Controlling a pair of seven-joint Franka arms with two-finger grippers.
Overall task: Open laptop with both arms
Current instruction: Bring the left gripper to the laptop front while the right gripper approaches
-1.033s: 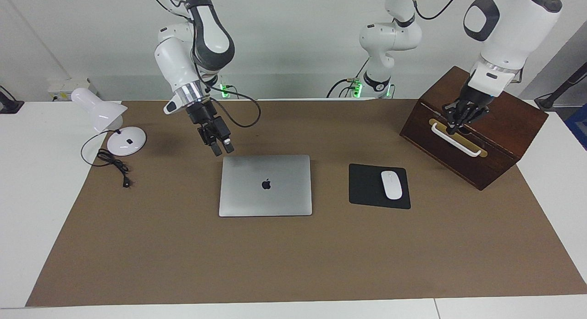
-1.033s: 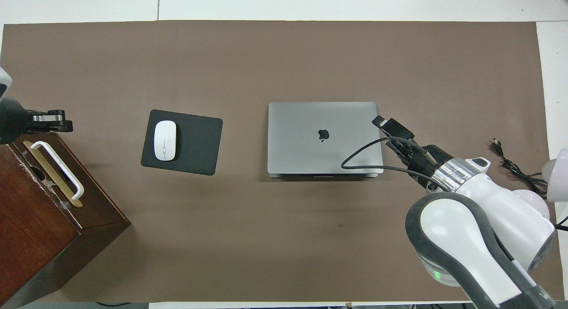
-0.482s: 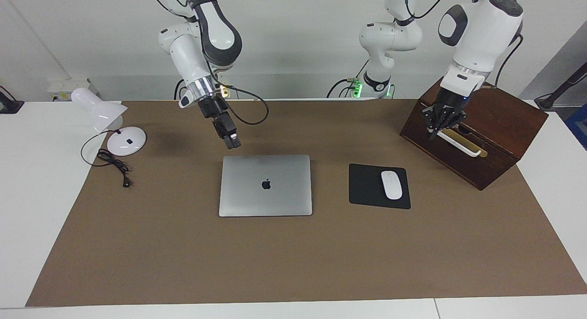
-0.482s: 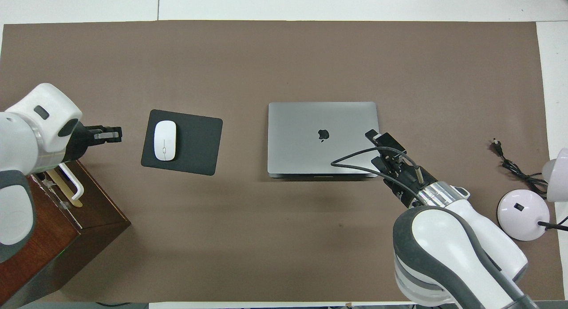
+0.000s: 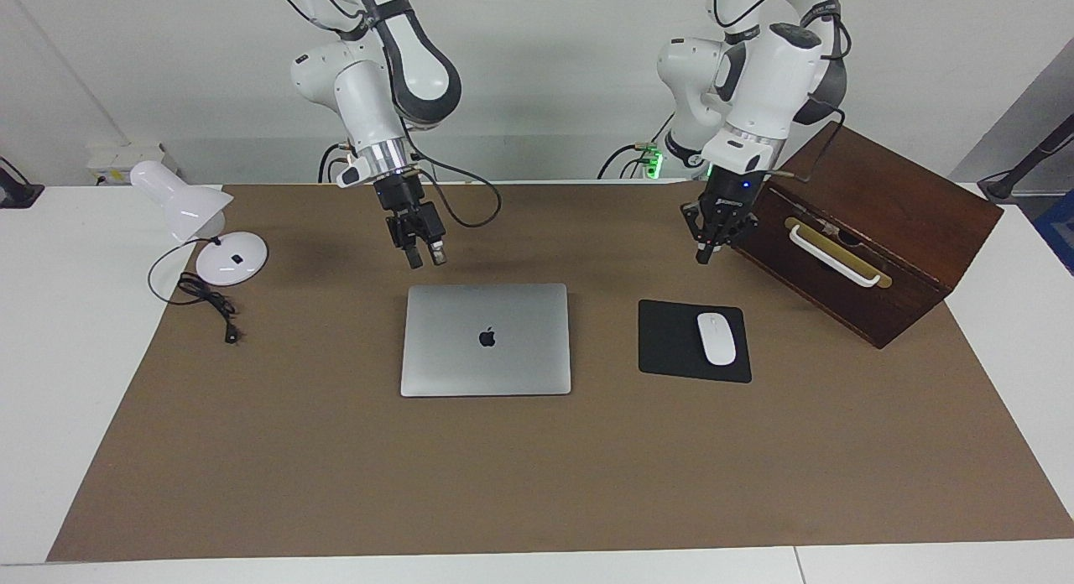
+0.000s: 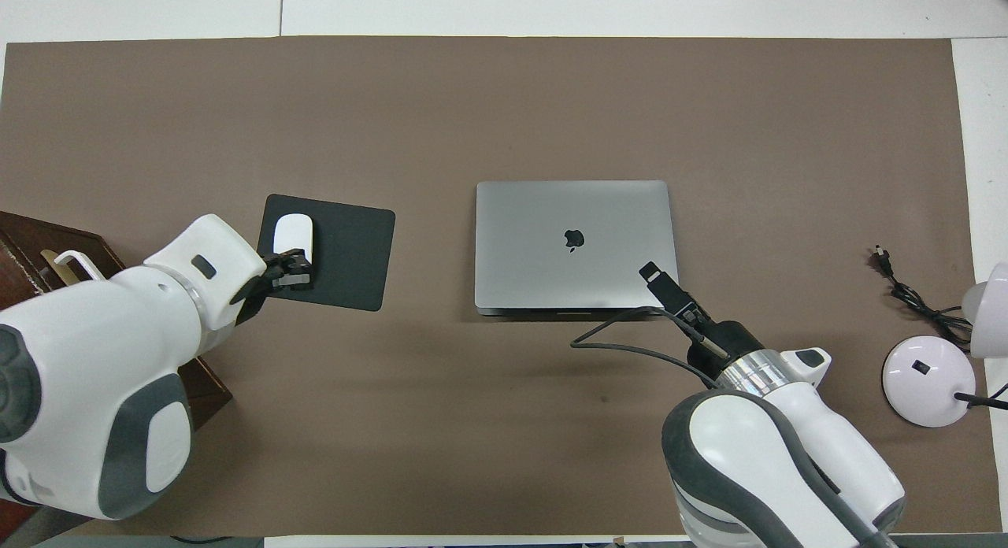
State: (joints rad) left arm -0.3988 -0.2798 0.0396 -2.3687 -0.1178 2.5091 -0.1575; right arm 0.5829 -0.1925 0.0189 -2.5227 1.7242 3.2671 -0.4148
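The laptop [image 5: 485, 339] lies closed and flat on the brown mat, its lid with the dark logo facing up; it also shows in the overhead view [image 6: 573, 245]. My right gripper [image 5: 425, 255] hangs open and empty, slanting forward and down, well above the mat by the laptop's robot-side corner toward the right arm's end; in the overhead view [image 6: 652, 274] it covers that corner. My left gripper [image 5: 703, 252] hangs empty above the mat between the wooden box and the mouse pad, apart from the laptop; in the overhead view [image 6: 295, 268] it covers the pad's edge.
A black mouse pad [image 5: 675, 341] with a white mouse [image 5: 716, 338] lies beside the laptop toward the left arm's end. A dark wooden box [image 5: 889, 206] with a white handle [image 5: 835, 255] stands at that end. A white desk lamp [image 5: 189, 206] and its cable [image 5: 205, 303] are at the right arm's end.
My left gripper has left the box handle and swung toward the mouse pad. My right gripper has drawn back from beside the laptop to its robot-side corner.
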